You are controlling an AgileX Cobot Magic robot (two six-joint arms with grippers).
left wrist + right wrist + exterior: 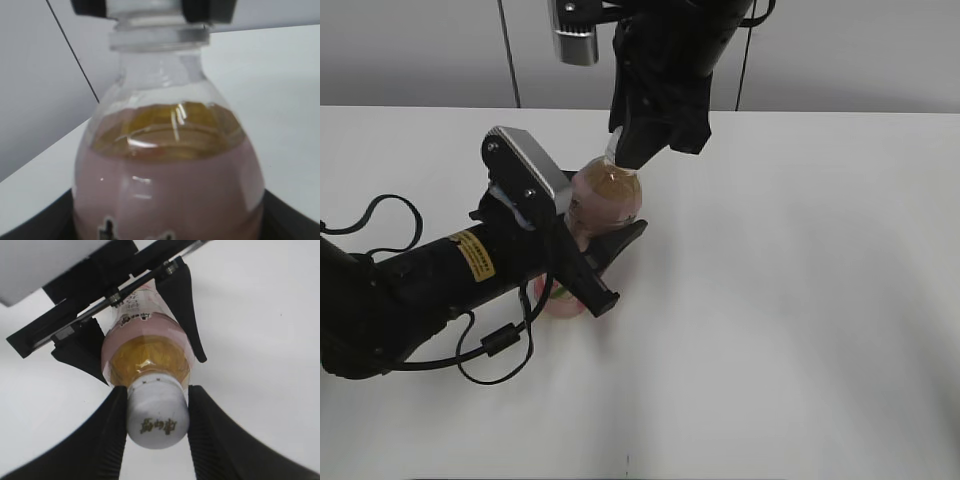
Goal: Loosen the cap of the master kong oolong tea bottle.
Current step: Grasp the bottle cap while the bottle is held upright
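Observation:
The master kong oolong tea bottle (604, 198) is held tilted in my left gripper, its cap end leaning to the right, amber tea inside and a pink label round it. My left gripper (592, 258) is shut on the bottle's body; the bottle (167, 170) fills the left wrist view. My right gripper (632, 148) comes down from above and is shut on the white cap (157, 412), which carries small gold characters on top. In the right wrist view both black fingers (156, 427) press the cap's sides, with the bottle (145, 352) and the left gripper's jaws below. In the exterior view the cap is mostly hidden by the right gripper.
The white table (800, 300) spreads to the right and the front. A grey wall stands behind the table's far edge (840, 112). The left arm's black cable (490, 345) loops on the table at the left.

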